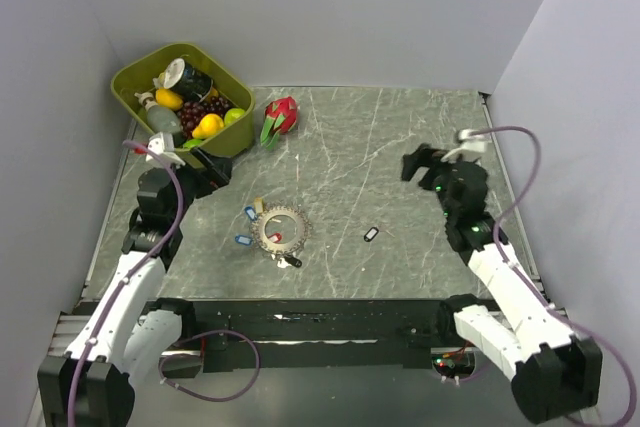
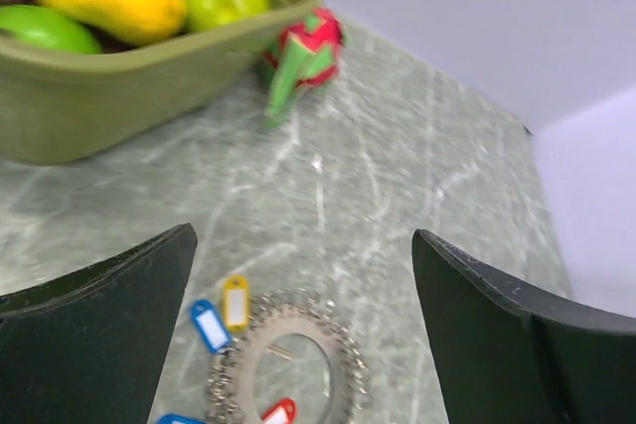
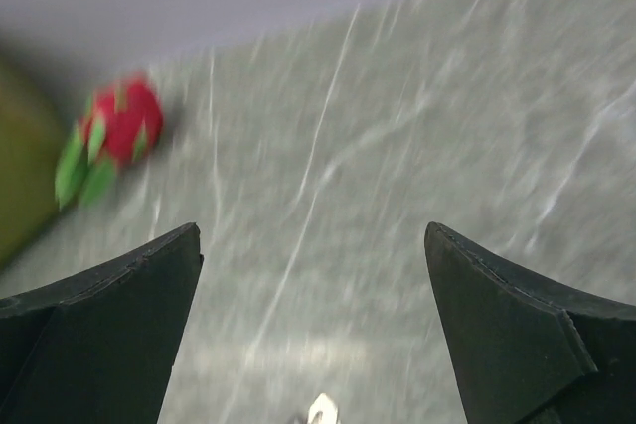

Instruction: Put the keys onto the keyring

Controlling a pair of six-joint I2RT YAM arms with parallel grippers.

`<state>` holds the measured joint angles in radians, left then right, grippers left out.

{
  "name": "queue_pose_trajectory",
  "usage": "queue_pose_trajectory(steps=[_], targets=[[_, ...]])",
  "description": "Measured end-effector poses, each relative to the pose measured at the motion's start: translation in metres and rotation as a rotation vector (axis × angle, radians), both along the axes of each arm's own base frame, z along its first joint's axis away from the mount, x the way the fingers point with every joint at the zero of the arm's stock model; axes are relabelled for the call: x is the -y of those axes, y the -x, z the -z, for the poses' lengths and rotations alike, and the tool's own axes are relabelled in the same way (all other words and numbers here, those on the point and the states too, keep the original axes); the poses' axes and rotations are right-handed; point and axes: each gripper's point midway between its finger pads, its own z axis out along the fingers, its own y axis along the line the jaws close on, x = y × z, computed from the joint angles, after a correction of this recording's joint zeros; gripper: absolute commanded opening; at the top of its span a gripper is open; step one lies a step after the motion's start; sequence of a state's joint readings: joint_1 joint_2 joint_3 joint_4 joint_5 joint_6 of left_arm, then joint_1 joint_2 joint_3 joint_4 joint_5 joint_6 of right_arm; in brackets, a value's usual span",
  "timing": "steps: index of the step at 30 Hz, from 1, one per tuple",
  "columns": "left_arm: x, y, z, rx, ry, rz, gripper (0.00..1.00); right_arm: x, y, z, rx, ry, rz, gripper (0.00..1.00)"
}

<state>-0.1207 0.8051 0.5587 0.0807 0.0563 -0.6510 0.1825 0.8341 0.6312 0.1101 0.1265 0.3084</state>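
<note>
Left wrist view: the left gripper (image 2: 303, 235) is spread wide with nothing between its fingers, hovering above the tabletop (image 2: 417, 176). Close to it, on its near-right side, the keyring (image 2: 343, 364) lies flat. A blue-tagged key (image 2: 210, 325) and a cream-tagged key (image 2: 236, 303) sit at its far-left edge, and a red-tagged key (image 2: 280, 411) lies inside the loop. Whether any of them is threaded on, I cannot tell. Farther off to the left stands the green basket (image 2: 99, 106) of fruit, with the dragon fruit (image 2: 308, 52) just to its right.

The right wrist view is blurred. In it the right gripper (image 3: 313, 230) is likewise released and empty above the tabletop.

The top external view shows a lone black-tagged key (image 1: 371, 234) well to the right of the keyring, and another black tag (image 1: 292, 261) at the ring's near edge. Any print on the tags is too small to read.
</note>
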Motion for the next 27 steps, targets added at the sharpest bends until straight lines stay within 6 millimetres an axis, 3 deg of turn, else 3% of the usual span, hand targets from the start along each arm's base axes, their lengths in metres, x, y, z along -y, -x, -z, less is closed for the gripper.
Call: queue_pose_trajectory(steps=[4, 8, 9, 14, 17, 22, 25, 27], targets=[[0.021, -0.006, 0.0, -0.033, 0.007, 0.101, 0.96, -0.051, 0.012, 0.056, -0.21, 0.051, -0.167, 1.0], [0.055, -0.008, 0.032, -0.182, -0.01, 0.204, 0.99, -0.09, 0.022, 0.081, -0.336, 0.063, -0.299, 1.0], [0.072, -0.005, 0.039, -0.216, -0.021, 0.252, 0.98, -0.096, 0.023, 0.085, -0.356, 0.056, -0.316, 1.0], [0.145, 0.009, 0.085, -0.406, -0.121, 0.422, 0.91, -0.106, 0.031, 0.097, -0.419, -0.002, -0.341, 1.0], [0.168, 0.016, 0.121, -0.521, -0.18, 0.456, 0.9, -0.11, 0.035, 0.1, -0.44, -0.03, -0.36, 1.0], [0.17, 0.031, 0.179, -0.69, -0.272, 0.428, 0.89, -0.112, 0.041, 0.104, -0.47, -0.033, -0.372, 1.0], [0.177, 0.039, 0.195, -0.728, -0.311, 0.438, 0.88, -0.11, 0.043, 0.107, -0.484, -0.031, -0.368, 1.0], [0.193, 0.038, 0.19, -0.706, -0.303, 0.464, 0.86, -0.109, 0.045, 0.108, -0.493, -0.028, -0.364, 1.0]])
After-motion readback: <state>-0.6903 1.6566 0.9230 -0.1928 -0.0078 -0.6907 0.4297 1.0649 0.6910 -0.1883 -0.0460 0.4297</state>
